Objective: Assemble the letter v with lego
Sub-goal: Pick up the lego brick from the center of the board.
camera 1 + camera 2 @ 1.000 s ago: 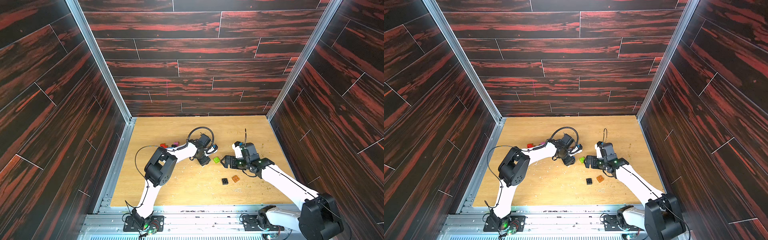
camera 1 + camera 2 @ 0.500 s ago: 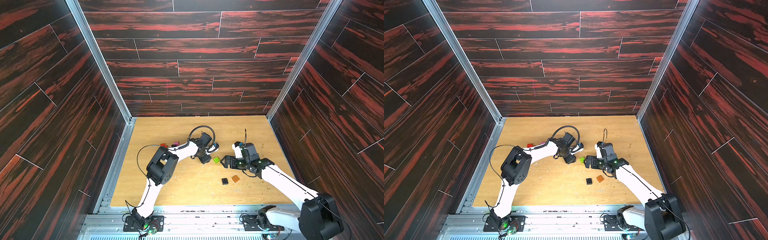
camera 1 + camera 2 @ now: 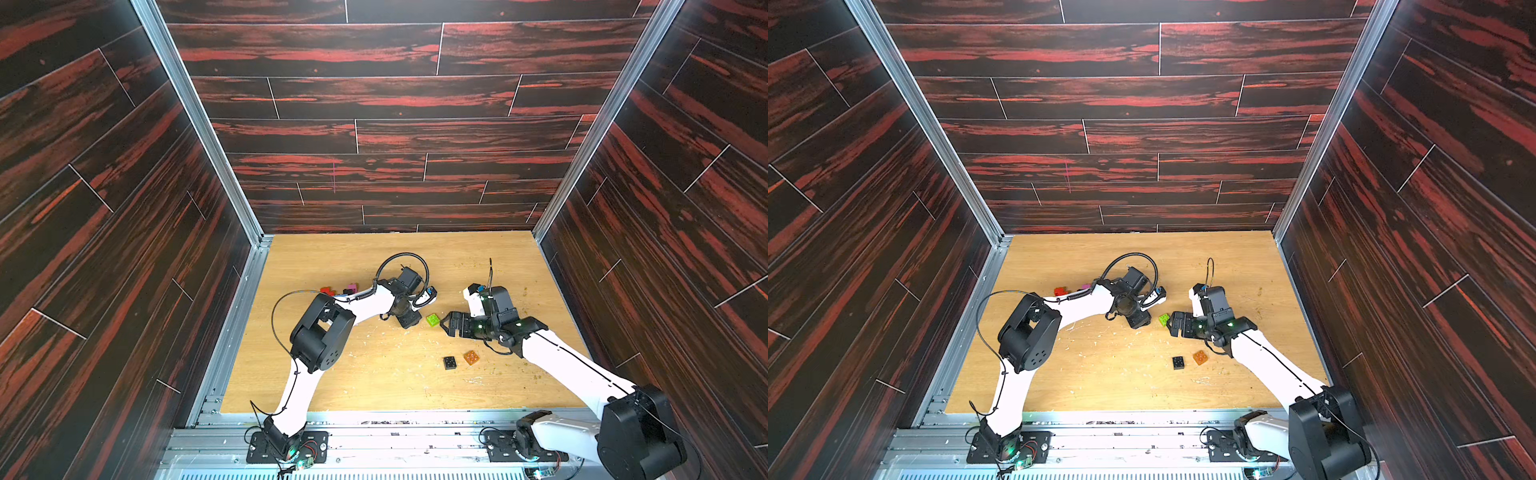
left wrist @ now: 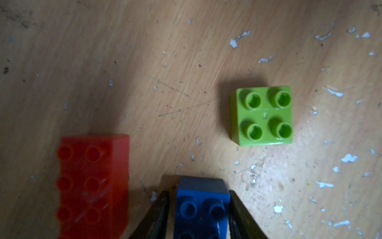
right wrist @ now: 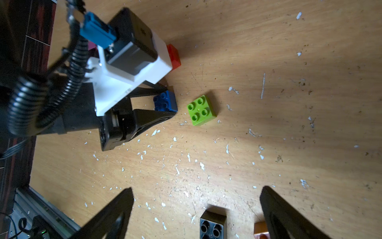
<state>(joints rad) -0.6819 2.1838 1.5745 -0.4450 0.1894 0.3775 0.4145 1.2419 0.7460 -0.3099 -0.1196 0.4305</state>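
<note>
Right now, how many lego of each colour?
red: 2, oblong red lego and small red lego behind the left arm
blue lego: 1
lime lego: 1
black lego: 1
orange lego: 1
pink lego: 1
Total: 7 in view; that arm may hide more.

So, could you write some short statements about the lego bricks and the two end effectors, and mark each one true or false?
1. The blue brick sits between the fingers of the left end effector. True.
2. The lime green brick is stacked on the red brick. False: it lies alone on the table, studs up, apart from the red brick.
3. The right end effector grips the black brick. False: it is open and empty; the black brick lies on the table beside the orange brick.
4. The lime green brick shows four studs. True.
</note>
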